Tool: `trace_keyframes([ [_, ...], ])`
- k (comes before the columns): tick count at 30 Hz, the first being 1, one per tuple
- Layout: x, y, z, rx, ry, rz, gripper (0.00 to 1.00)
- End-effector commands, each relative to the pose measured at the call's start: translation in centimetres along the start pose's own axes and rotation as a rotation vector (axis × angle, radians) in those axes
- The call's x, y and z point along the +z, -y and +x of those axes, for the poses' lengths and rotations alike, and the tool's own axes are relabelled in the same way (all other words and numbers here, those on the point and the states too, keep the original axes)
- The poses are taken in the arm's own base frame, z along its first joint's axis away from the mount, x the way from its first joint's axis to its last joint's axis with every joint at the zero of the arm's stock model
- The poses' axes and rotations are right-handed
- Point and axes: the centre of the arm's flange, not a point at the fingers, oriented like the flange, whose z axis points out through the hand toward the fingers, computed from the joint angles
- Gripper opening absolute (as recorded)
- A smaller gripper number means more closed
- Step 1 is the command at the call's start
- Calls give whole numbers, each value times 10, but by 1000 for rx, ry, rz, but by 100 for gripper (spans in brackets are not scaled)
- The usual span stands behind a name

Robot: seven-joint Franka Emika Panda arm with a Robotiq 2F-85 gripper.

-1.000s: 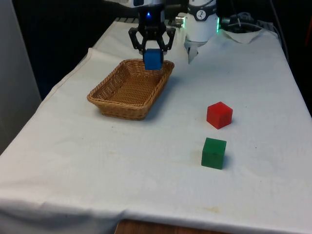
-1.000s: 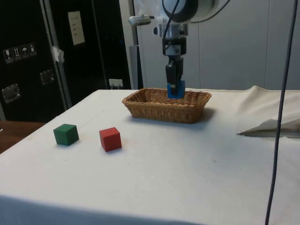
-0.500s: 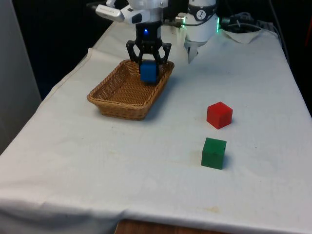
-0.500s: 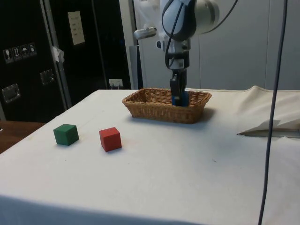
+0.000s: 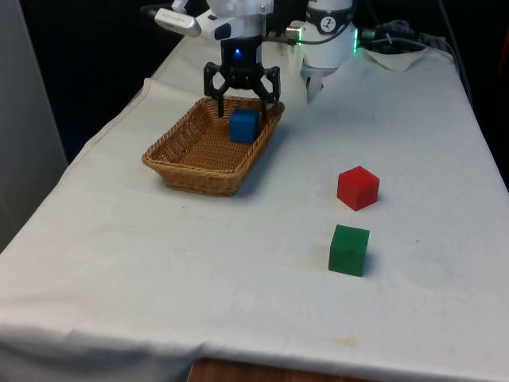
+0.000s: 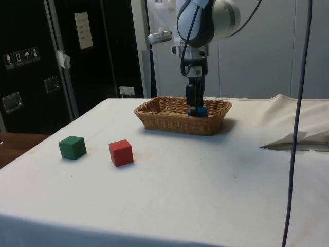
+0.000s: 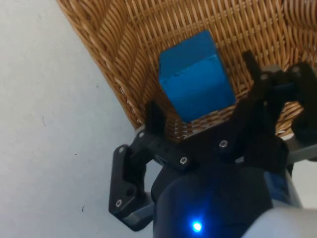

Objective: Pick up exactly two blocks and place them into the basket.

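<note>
Claw (image 5: 242, 94): hanging over the far end of the wicker basket (image 5: 191, 167), fingers spread wide and gripping nothing. Blue block (image 5: 243, 126): lying inside the basket at its far end, just below the parted fingers, clear of them in the wrist view. Red block (image 5: 358, 188) and green block (image 5: 349, 250): sitting near each other on the white-clothed desk (image 5: 119, 263), well apart from the basket, toward the front view's right.

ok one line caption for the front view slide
Open gripper above blue cube block in woven wicker basket; red cube block and green cube block on cloth.
</note>
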Motion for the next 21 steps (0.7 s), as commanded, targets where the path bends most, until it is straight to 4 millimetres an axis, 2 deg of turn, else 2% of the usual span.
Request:
trace_keyframes([
  [1, 0, 0, 0, 1, 0, 1, 89],
  [2, 0, 0, 0, 1, 0, 1, 97],
  [3, 0, 0, 0, 0, 0, 0, 100],
  [11, -1, 0, 0, 1, -1, 0, 100],
  [21, -29, -16, 2, 10, -17, 26, 100],
])
